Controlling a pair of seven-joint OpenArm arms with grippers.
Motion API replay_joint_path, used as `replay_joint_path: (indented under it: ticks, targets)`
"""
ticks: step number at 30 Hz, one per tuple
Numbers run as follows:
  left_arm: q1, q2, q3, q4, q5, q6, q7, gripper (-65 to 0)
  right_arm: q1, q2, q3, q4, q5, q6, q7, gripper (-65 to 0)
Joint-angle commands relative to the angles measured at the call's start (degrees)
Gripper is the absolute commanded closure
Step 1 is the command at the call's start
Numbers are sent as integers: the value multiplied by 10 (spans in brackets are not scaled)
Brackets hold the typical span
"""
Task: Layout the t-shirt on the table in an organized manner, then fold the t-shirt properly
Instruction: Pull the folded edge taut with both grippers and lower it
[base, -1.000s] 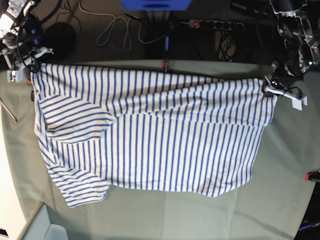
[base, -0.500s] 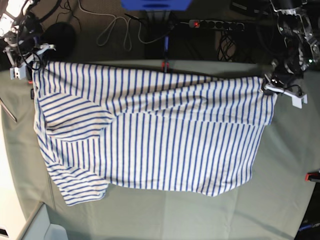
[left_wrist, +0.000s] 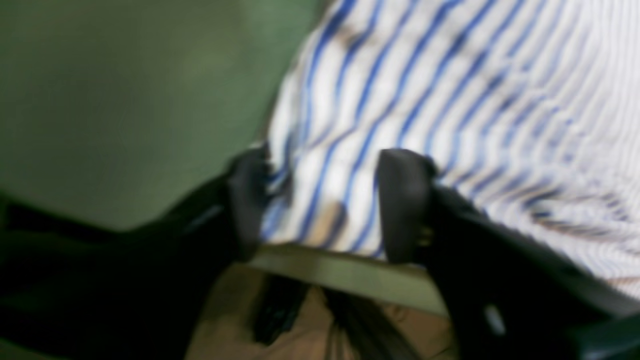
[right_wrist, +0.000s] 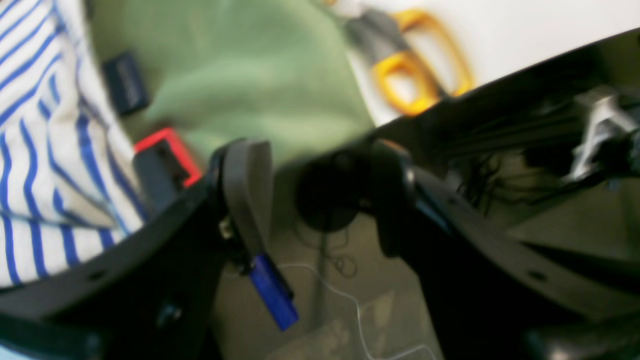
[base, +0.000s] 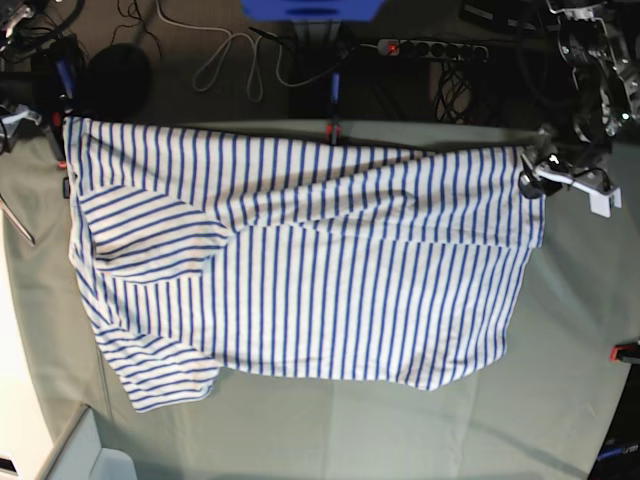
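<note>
The striped t-shirt (base: 300, 270) lies spread across the green table (base: 400, 430), with one sleeve folded over at the left. In the base view my left gripper (base: 556, 172) sits at the shirt's far right corner. Its wrist view shows it open (left_wrist: 325, 205), and the shirt's corner (left_wrist: 400, 100) lies loose between the two black fingers (left_wrist: 247, 200). My right gripper (right_wrist: 320, 195) is open and holds nothing. It hovers past the table's edge, and the shirt's edge (right_wrist: 45, 150) lies at the left in its wrist view. In the base view it shows only partly at the far left (base: 12, 112).
Red clamps sit on the table's edges (base: 331, 130) (base: 625, 351) (right_wrist: 167, 150). Yellow-handled scissors (right_wrist: 415, 75) lie on a white surface beside the table. A power strip (base: 430, 47) and cables lie on the floor behind. A small dark label (right_wrist: 125, 82) lies by the shirt's edge.
Both grippers have opened and let go of the shirt's far corners. The right gripper has drawn back up and to the left, off the table. The left one has stayed at its corner.
</note>
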Motion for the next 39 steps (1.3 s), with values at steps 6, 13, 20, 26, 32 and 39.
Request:
replay_joint_path:
  ticks: [6,13,20,26,32,39]
  targets:
    - [-23,-9,-38,33,-1,-1,-7,-407,20,-2,-4,28,9,4,8,-314]
    - [-101,-9,-35,38,4,-1,-8,-407,46,4,-44,34,8,4,9,-314]
    - [-187,-7,-34,-3,5,4,-8,-407,66,14,-124,28,8,4,10,-314]
    - [-268,-9,-33,-140,6,4,-14,-408,123,18,-170,20,7,4,10,-314]
    - [-346,-27,35,-301,19,1,-60,-408,230,33,-195,-98,-74,4,11,-314]
    - [-364,-29,158,-386,107,3,-240,-408,355,71,-195,-287,-163,4,14,-314]
